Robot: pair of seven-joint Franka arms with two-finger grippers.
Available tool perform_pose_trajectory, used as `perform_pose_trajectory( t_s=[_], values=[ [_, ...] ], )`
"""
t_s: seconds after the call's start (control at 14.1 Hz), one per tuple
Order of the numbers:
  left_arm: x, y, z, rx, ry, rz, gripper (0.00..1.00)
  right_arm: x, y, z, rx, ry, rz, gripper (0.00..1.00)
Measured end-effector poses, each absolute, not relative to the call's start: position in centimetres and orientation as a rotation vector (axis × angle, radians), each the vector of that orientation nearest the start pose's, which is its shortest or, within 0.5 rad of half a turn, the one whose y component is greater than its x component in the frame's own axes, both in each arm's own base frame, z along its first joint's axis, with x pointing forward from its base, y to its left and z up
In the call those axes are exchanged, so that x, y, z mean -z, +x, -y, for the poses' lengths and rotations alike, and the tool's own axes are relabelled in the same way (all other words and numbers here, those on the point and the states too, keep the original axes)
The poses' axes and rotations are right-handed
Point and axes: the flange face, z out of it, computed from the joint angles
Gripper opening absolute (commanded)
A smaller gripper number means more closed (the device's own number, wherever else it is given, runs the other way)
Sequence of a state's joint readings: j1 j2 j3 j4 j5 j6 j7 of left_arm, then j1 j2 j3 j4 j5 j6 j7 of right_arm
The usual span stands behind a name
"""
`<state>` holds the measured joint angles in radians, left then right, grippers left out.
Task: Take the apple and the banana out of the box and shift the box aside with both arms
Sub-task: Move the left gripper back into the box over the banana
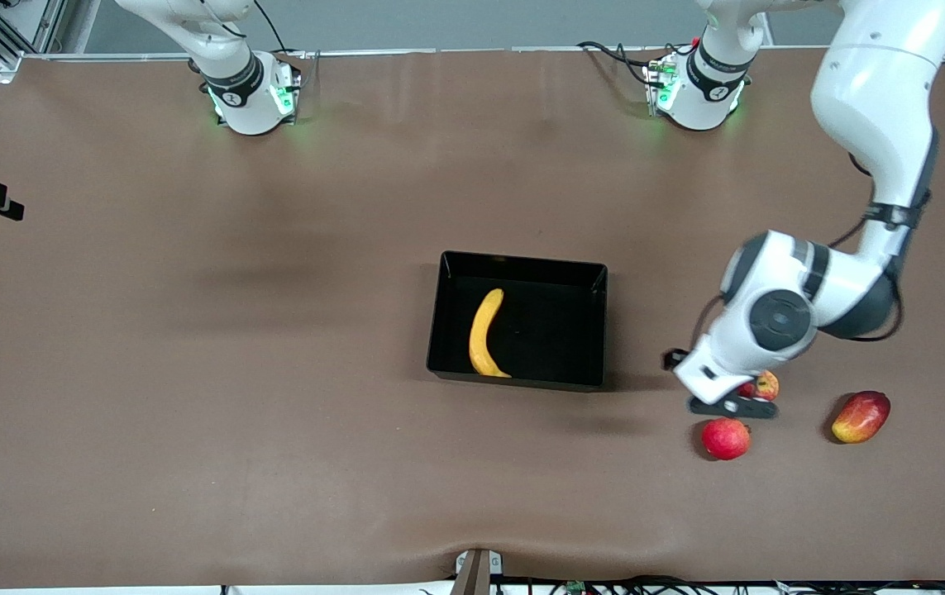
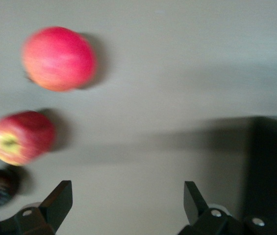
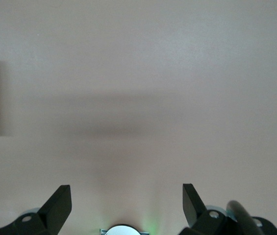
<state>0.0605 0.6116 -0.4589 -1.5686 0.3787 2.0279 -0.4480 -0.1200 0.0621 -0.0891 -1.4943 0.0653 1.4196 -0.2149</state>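
Your left gripper (image 1: 732,405) hangs released over the small yellow-patched red apple (image 1: 765,385) on the table; bumping it could roll it. The long yellow banana (image 1: 485,335) lies in the glossy black tray (image 1: 522,264). Your right gripper (image 3: 123,205), also released, waits.

red round fruit (image 1: 725,438), mango (image 1: 861,416), brown table (image 1: 191,372)

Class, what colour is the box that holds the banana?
Glossy black box, clearest in the front view.
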Motion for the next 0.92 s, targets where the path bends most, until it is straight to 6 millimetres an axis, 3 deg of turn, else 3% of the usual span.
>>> perform_pose_trajectory(
  t_s=[0.21, 0.57, 0.78, 0.92],
  values=[
    [-31.4, 62.3, 28.6, -0.054, -3.068, -0.083, 1.00, -61.5, 54.7, 10.6, -0.181, -3.050, 0.018, 1.00],
    [-30.4, 57.0, 39.4, -0.004, -3.105, 0.058, 1.00, -61.5, 54.7, 10.6, -0.179, -3.049, 0.018, 1.00],
    [-28.3, 54.8, 44.5, 0.039, -3.177, -0.002, 1.00, -61.5, 54.7, 10.6, -0.178, -3.049, 0.019, 1.00],
    [-26.1, 53.9, 46.2, 0.040, -3.214, -0.037, 1.00, -61.5, 54.7, 10.6, -0.178, -3.049, 0.019, 1.00]
  ],
)
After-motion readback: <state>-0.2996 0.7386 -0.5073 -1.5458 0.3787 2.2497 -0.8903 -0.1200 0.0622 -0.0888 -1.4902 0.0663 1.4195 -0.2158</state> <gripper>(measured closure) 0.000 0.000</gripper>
